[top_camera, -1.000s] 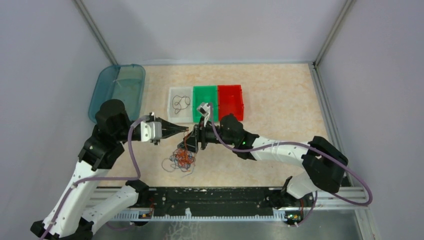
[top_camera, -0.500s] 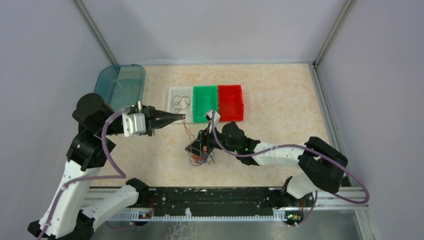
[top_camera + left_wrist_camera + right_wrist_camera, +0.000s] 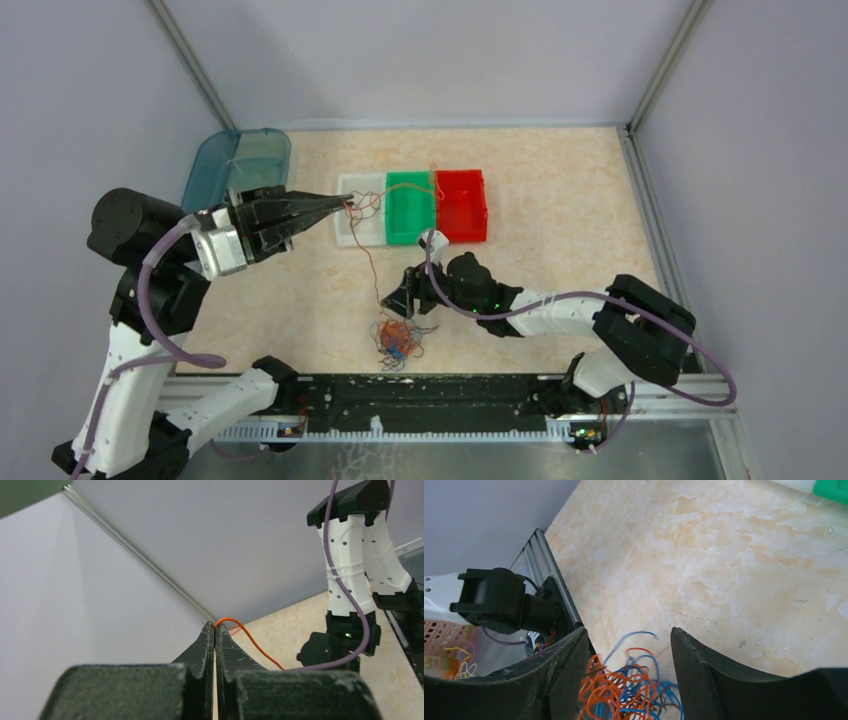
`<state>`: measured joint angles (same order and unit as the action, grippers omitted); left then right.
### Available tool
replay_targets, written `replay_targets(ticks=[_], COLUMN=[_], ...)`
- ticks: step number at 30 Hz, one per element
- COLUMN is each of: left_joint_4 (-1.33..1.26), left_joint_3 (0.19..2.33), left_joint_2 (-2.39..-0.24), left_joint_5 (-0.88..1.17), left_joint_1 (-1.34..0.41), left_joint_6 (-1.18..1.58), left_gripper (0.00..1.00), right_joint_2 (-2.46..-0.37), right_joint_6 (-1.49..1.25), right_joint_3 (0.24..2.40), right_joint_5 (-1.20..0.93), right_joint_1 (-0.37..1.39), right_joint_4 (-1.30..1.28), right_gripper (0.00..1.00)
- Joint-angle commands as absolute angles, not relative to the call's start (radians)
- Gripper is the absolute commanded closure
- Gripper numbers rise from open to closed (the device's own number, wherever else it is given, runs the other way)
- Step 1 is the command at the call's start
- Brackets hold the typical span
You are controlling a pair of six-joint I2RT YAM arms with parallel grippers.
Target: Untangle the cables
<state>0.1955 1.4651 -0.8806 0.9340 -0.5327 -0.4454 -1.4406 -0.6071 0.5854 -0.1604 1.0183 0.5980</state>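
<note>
I am at the pulling-apart step. My left hand [image 3: 338, 204] is up high and shut tight on one thin orange-red wire [image 3: 371, 268]. In the left wrist view, the wire pokes out right at the pinched tips.

From there the wire runs down toward 5 o'clock to the clump of cables [image 3: 398, 340], a small heap of orange and blue curls on the bench [image 3: 560, 200]. I think its low end is caught in the heap.

My right hand [image 3: 399, 299] hangs just above the clump, at its 12 o'clock. It is part open and holds nothing. In the right wrist view, the curls sit low between its two fingers [image 3: 566, 680] and do not touch them, as far as I can see.

Next, I think the right hand should drop and pin the heap. Then the left hand can pull toward 11 o'clock, slowly, so the wire slips free and the heap does not come up with it.
</note>
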Motion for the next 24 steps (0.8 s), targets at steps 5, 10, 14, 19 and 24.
replay_targets(ticks=[5, 10, 14, 19, 24], left_joint_4=[0.105, 0.077, 0.010, -0.174, -0.193], left_joint_3=[1.589, 1.630, 1.629, 1.618, 1.670], left_joint_2=[-0.937, -0.965, -0.969, -0.986, -1.020], left_joint_5=[0.910, 0.888, 0.843, 0.712, 0.685], left_joint_1=[-0.539, -0.540, -0.539, -0.539, -0.540], left_joint_6=[-0.455, -0.468, -0.505, -0.535, -0.554], left_gripper=[1.00, 1.00, 1.00, 1.00, 1.00], right_joint_2=[-1.428, -1.418, -1.359, -1.236, -1.117], right_joint_6=[-0.611, -0.598, -0.580, -0.527, -0.508], right_joint_3=[0.572, 0.570, 0.564, 0.559, 0.493], right_joint_5=[-0.116, -0.094, -0.040, 0.016, 0.024], right_joint_1=[1.029, 1.028, 1.028, 1.028, 1.029], right_joint_4=[0.637, 0.612, 0.580, 0.525, 0.555], right_gripper=[0.38, 0.39, 0.39, 0.39, 0.37])
